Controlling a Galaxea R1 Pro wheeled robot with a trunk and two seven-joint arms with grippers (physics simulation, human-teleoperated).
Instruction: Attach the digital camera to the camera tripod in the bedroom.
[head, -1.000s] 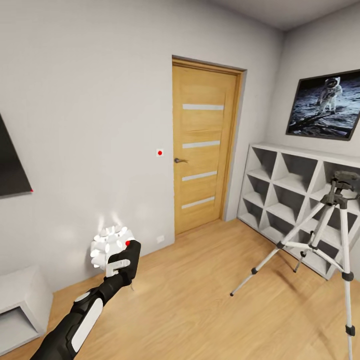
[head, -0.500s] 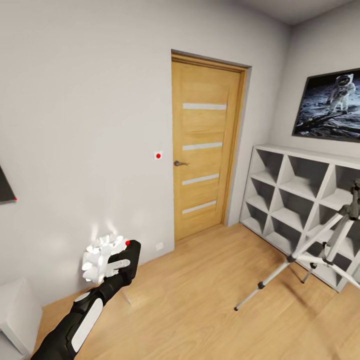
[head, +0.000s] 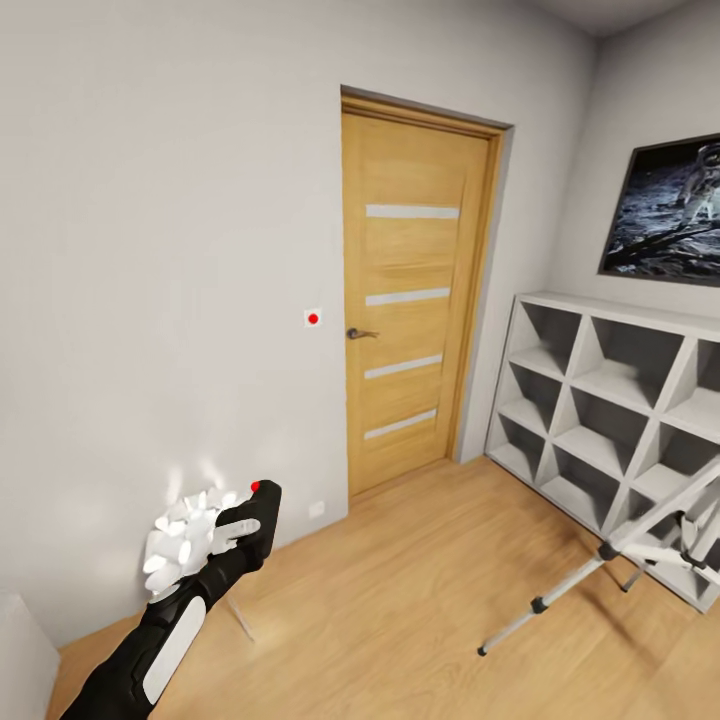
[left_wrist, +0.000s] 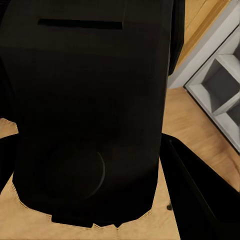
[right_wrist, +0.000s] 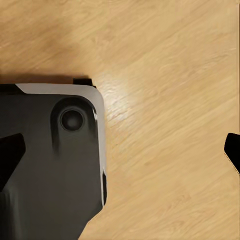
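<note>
A: Camera (head: 258, 515) first: in the head view it sits in the left gripper (head: 245, 525), held out low over the wood floor (head: 400, 590) near the grey wall (head: 150, 300), its red button on top. I'd judge it small, rigid and light, but easy to scuff, with smooth sides that could slip.

B: Where should it be held?

A: By the flat sides of the body, away from the lens and the underside, since the underside has to meet the tripod head. The tripod (head: 620, 560) stands at the right edge of the view, in front of the grey cube shelf (head: 600, 400); I see its silver legs, and the head is cut off.

B: And the left wrist view?

A: The camera's black body (left_wrist: 85, 115) fills most of it, right against the lens. A dark finger (left_wrist: 200, 195) lies along one side, so the fingers are pinching the camera.

B: Right wrist view?

A: Bare floor (right_wrist: 170, 100), with part of the robot's own black and grey body (right_wrist: 50, 160). Only dark slivers show at the edges there, so I cannot tell whether the right fingers are spread or pressed together.
</note>
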